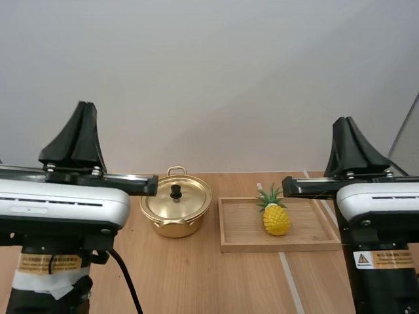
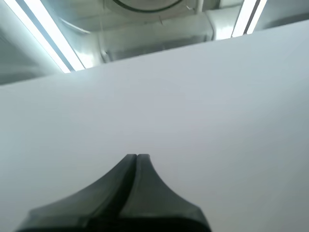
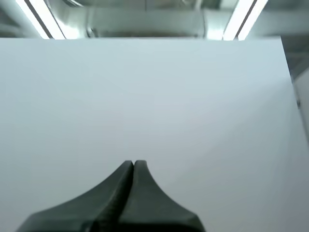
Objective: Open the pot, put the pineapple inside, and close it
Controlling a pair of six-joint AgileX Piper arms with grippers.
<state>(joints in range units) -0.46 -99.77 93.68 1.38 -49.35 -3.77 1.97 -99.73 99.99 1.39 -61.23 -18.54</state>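
The left jaws are closed on nothing, their black fingers (image 2: 120, 193) pressed together into one dark wedge, and the right jaws are closed and empty as well, fingers (image 3: 118, 203) lying flat against each other. In the high view both sets of jaws point upward, raised well above the worktop (image 1: 196, 281) and far from everything on it. Between the two arms sits the golden pot (image 1: 175, 219), its lid (image 1: 186, 203) in place with the black knob (image 1: 175, 191) upright at the centre. Just to the pot's right lies a wooden tray (image 1: 242, 243). The pineapple (image 1: 276, 220) rests inside the tray, near its middle, green leaves toward the far side.
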